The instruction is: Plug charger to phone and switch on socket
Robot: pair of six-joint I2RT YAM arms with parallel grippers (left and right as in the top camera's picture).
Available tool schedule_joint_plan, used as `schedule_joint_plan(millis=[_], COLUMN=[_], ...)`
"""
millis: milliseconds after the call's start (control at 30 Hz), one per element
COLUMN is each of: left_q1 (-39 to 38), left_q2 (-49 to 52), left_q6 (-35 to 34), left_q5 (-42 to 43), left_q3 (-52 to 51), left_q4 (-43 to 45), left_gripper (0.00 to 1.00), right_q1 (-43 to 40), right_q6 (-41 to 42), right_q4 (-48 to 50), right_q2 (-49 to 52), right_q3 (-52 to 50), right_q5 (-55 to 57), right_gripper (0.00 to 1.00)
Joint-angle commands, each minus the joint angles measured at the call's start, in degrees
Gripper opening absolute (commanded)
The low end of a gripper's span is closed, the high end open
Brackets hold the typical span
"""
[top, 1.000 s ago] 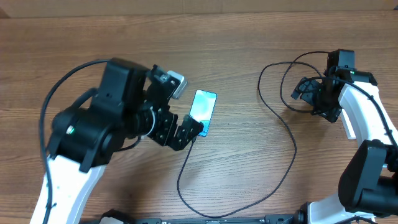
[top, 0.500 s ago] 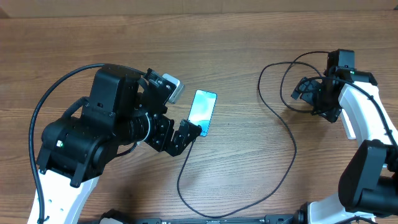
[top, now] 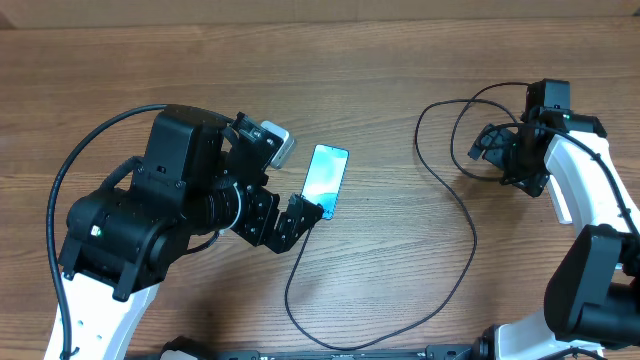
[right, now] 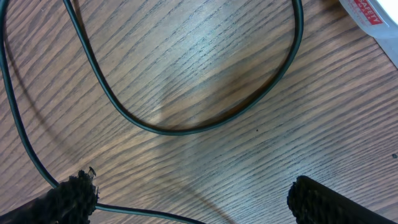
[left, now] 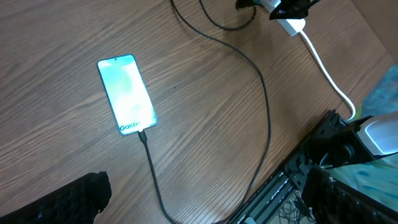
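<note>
The phone (top: 327, 178) lies flat with its teal screen lit; in the left wrist view the phone (left: 126, 93) shows "Galaxy" at its near end. The charger (left: 152, 180) meets that end with its plug tip. Its black cable (top: 455, 290) loops toward the front edge, then back up to the right arm. My left gripper (top: 290, 222) hangs open just left of the phone's near end, holding nothing. My right gripper (top: 487, 152) is open above cable loops (right: 186, 127). The socket (left: 291, 26) peeks out white under the right arm; its switches are hidden.
A white cord (left: 326, 74) runs from the socket toward the table's edge. A black frame rail (left: 292, 180) lines that edge. A white labelled corner (right: 367, 15) shows at the top right of the right wrist view.
The left arm has shifted a little toward the lower left, its gripper still beside the phone. The right arm, phone and cable have not moved.
</note>
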Motion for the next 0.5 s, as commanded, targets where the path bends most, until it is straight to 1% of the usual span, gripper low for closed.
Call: schedule_joint_plan(millis=[0, 267, 367, 467], left_q1=[-0.2, -0.2, -0.2, -0.2], left_q2=[-1.0, -1.0, -1.2, -1.9], left_q6=[-0.2, -0.1, -0.1, -0.1], left_q5=[-0.1, -1.5, -1.5, -1.5], left_q3=[-0.2, -1.5, -4.7, -10.0], left_q4=[-1.9, -2.3, -0.8, 3.2], left_gripper=[1.00, 0.99, 0.99, 1.00], right_q1=[0.3, 0.3, 0.3, 0.3], right_q6=[0.3, 0.3, 0.3, 0.3], right_q4=[0.3, 0.3, 0.3, 0.3], right_q2=[-1.2, -1.2, -1.2, -1.2], right_q3=[-0.1, -0.1, -0.1, -0.1], right_q5=[-0.4, -0.4, -0.4, -0.4], right_gripper=[1.00, 1.00, 1.00, 1.00])
